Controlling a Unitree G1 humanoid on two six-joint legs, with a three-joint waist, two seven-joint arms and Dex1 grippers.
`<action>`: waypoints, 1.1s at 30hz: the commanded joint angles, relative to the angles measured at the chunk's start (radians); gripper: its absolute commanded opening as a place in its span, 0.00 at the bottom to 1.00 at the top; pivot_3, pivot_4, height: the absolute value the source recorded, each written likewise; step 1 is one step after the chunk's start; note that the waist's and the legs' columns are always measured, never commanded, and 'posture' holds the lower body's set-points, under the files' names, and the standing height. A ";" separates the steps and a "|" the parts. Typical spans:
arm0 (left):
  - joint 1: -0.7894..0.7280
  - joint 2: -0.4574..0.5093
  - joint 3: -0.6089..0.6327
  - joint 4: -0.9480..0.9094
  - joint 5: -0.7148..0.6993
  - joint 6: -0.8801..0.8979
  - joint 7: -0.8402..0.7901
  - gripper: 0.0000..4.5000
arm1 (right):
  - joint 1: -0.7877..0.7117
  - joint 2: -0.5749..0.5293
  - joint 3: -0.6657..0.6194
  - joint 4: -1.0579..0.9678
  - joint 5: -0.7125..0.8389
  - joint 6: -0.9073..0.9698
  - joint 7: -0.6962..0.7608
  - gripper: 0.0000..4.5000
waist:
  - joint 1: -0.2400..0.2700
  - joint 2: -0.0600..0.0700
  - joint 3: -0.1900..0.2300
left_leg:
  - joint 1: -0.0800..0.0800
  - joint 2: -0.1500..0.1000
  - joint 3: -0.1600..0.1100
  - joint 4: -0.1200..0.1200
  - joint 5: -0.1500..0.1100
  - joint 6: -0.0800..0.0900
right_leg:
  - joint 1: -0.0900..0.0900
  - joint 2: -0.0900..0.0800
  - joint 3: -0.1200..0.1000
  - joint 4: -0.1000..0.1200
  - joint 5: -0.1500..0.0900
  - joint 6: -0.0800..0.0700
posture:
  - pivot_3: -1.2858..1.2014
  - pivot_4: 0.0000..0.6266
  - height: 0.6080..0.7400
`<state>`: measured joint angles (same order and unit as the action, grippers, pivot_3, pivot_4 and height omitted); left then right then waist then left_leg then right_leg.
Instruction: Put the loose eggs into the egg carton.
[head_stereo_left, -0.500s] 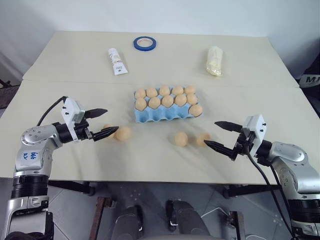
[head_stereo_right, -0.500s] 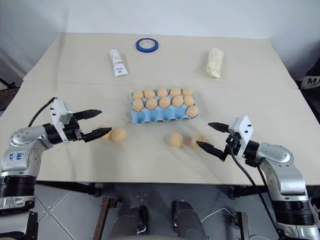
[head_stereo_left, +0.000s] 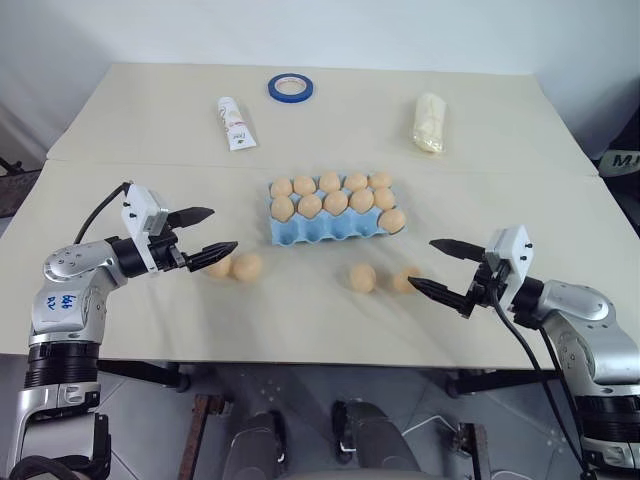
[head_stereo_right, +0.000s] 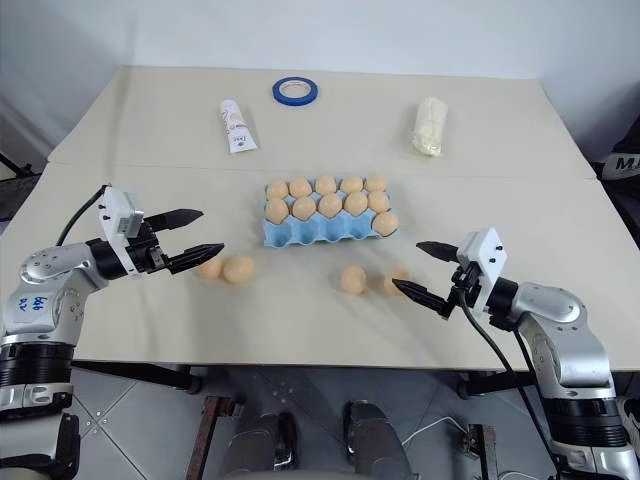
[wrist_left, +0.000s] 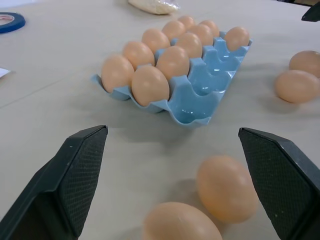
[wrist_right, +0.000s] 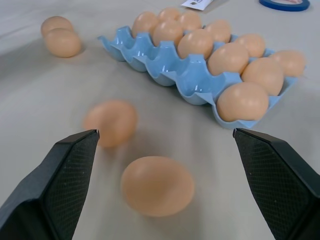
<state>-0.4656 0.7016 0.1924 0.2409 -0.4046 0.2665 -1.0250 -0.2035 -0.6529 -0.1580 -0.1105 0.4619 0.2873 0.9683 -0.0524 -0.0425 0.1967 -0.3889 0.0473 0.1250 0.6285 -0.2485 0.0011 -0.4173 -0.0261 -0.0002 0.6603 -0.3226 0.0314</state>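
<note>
Looks like a robot test room or lab: plain beige table (head_stereo_left: 120, 120) against bare white wall (head_stereo_left: 400, 30), grey tiled floor (head_stereo_left: 300, 400) below. Scattered props on top: blue tape ring (head_stereo_left: 290, 87), white tube (head_stereo_left: 234, 123), cream bag (head_stereo_left: 429, 121).

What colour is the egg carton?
Light blue; the egg carton shows best in the left wrist view.
</note>
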 joint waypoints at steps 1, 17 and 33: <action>-0.036 0.006 0.028 0.011 -0.045 -0.059 -0.080 1.00 | 0.002 -0.004 -0.052 -0.049 0.024 0.020 -0.047 1.00 | 0.001 0.000 0.000 | 0.000 0.000 0.000 0.000 0.000 0.000 | 0.000 0.000 0.000 0.000 0.000 0.000 | 0.52 0.24 1.00; -0.121 -0.037 -0.040 0.192 -0.096 -0.193 -0.509 1.00 | 0.294 0.155 -0.073 -0.524 0.058 0.241 -0.465 1.00 | 0.015 0.000 0.000 | 0.001 0.000 -0.001 0.001 0.000 -0.001 | 0.002 0.000 -0.001 0.000 0.000 -0.001 | 0.52 0.24 1.00; -0.038 -0.035 -0.028 0.134 -0.115 -0.269 -0.505 1.00 | 0.122 0.217 0.076 -0.216 -0.158 0.181 -0.559 1.00 | 0.017 0.000 0.000 | 0.000 0.000 -0.003 0.000 0.000 0.000 | 0.003 0.000 -0.003 -0.002 0.000 -0.001 | 0.52 0.24 1.00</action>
<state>-0.5037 0.6559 0.1431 0.4219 -0.4898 0.0087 -1.5002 -0.0758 -0.4374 -0.0807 -0.3305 0.3161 0.4788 0.4233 -0.0355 -0.0427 0.1965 -0.3887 0.0476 0.1216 0.6283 -0.2489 0.0014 -0.4147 -0.0261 -0.0031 0.6581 -0.3230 0.0300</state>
